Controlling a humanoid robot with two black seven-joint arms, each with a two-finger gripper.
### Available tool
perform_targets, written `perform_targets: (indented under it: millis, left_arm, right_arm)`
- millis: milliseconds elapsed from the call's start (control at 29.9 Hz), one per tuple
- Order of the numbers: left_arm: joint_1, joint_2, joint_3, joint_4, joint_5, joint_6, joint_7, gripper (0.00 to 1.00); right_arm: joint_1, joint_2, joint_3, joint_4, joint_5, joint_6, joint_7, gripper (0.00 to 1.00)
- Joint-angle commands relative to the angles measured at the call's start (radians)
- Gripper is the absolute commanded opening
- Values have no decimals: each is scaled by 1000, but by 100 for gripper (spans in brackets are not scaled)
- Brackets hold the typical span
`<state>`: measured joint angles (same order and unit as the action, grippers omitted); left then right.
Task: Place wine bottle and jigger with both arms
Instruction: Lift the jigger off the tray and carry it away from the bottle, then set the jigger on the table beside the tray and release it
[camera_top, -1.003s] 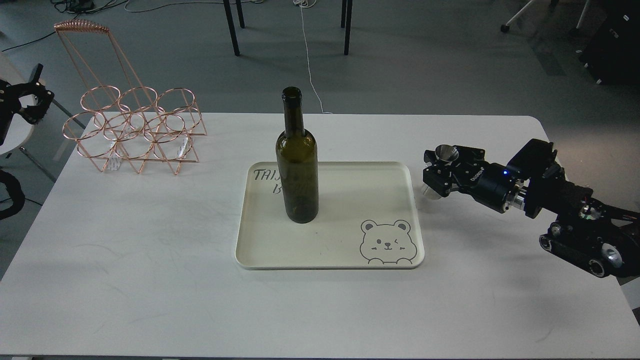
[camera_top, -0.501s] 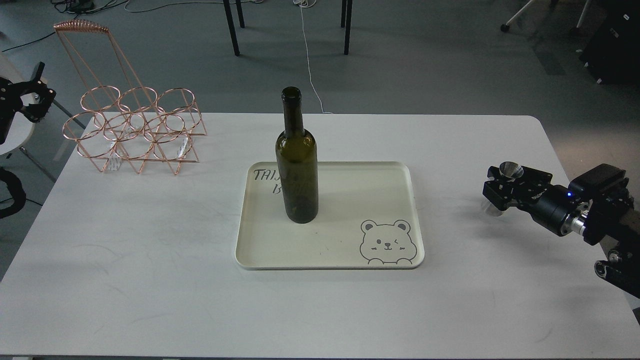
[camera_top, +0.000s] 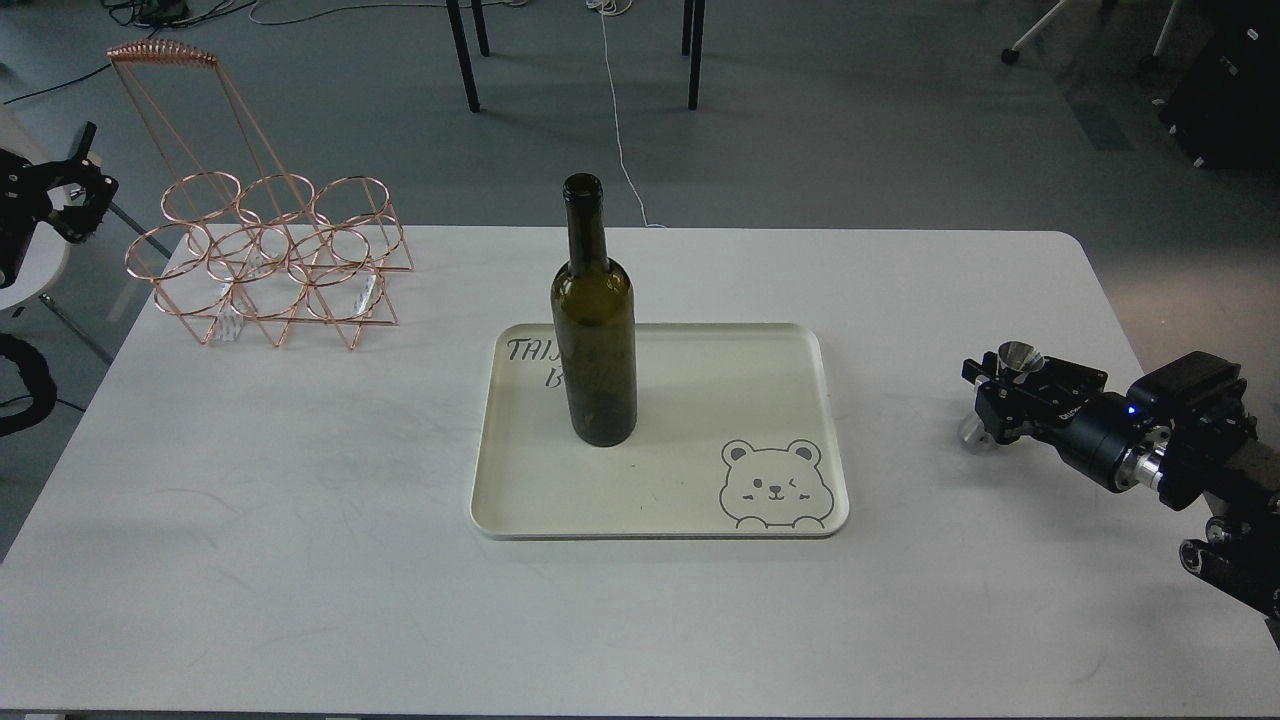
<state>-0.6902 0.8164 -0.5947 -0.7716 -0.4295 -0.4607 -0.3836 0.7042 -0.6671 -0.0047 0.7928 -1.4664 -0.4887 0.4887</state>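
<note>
Head view shows my right gripper (camera_top: 1012, 395) opening around the jigger (camera_top: 1008, 388), low over the white table (camera_top: 300, 520) right of the tray (camera_top: 800, 500) holding the wine bottle (camera_top: 594, 330); I should finish opening and back away, while my left gripper (camera_top: 70, 195), jaws unreadable, waits off-table.

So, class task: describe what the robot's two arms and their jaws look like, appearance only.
The right arm is black and blocky, with a silver metal ring at the wrist, a small blue light, faint white lettering and round silver caps near the frame edge. Its gripper is black and angular. The left gripper is also black and thin, with a black ribbed cable below it.
</note>
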Motion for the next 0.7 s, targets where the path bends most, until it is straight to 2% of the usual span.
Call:
perform_targets:
  millis: [0,201,334,435,669]
  left_arm:
    - [-6,1,-1,0,0,-1,0,98]
    - [-8,3,-2,0,0,-3,0,98]
    - [-12,3,-2,0,0,-1,0,98]
    - [-22,3,-1,0,0,-1,2,98]
    - [-26,12,4,-1,2,-6,12,98]
  right_arm:
    - [-2,-2,-8,8,0,0,0,41]
    - [-5,-16,-9,16,1,0,0,44]
    - [-11,-51,-9,48,6,0,0,56]
    - [-18,-142,-6,143,15,0,0,69]
    - [-23,-275,-1,272,99,0,0,81]
